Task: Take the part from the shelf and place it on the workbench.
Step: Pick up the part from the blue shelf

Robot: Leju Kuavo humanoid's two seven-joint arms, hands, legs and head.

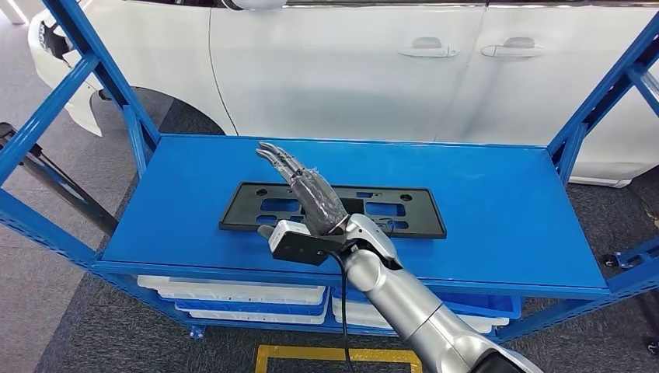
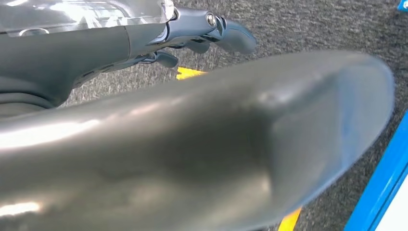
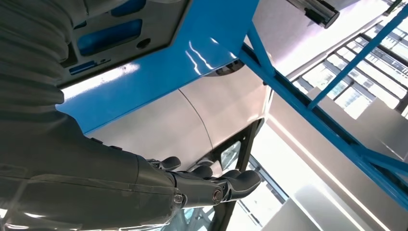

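Shelf (image 1: 497, 202), blue, carries the flat black part (image 1: 249, 210) lying about halfway from front to back, about midway between the two side edges. Right hand (image 1: 311, 190) hovers over the part's middle, fingers (image 1: 278, 158) straight and close together, holding nothing. Left hand (image 2: 144, 38) hangs over grey carpet (image 2: 298, 29), fingers loosely apart.

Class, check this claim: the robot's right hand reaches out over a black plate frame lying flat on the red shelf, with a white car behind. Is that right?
One detail is wrong: the shelf is blue, not red, as the head view shows. The right hand does reach over the black plate frame lying flat on it, with the white car behind.
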